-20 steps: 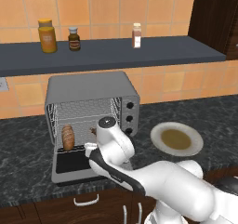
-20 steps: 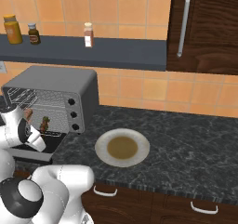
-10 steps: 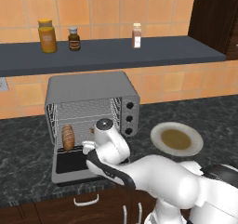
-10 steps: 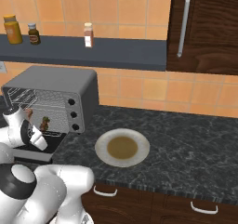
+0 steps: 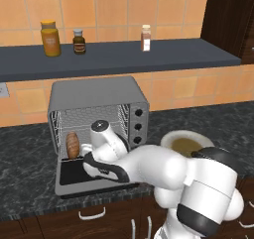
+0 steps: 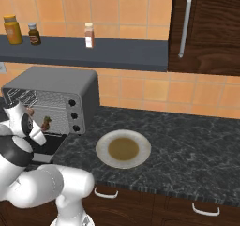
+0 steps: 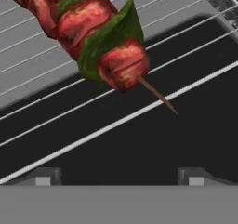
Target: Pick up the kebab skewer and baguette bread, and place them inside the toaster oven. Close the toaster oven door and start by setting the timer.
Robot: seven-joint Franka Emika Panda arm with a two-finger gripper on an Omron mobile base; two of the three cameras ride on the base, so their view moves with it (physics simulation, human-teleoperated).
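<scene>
Hand view: the gripper (image 7: 120, 176) stood wide open and held nothing; its two light grey fingertips (image 7: 42, 176) sat far apart at the bottom edge.
Skewer: the skewer (image 7: 95, 37) lay on the wire rack (image 7: 195, 37) just past the fingertips, apart from them, red chunks with green pieces between, bare stick end pointing lower right.
Door: the door (image 5: 79, 178) hung dropped open, flat, in front of the oven.
Arm: in the left base view the white arm reached from the lower right to the oven mouth.
Bread: the bread (image 5: 73, 145) lay on the rack at the left of the oven cavity.
Oven: the oven (image 5: 99, 91) sat on the dark counter (image 5: 25, 183), three black knobs (image 5: 137, 127) down its right side.
Plate: a plate (image 6: 123, 148) sat on the counter to the right of the oven, well apart.
Shelf: a shelf (image 5: 124, 57) above carried three jars (image 5: 50, 38).
</scene>
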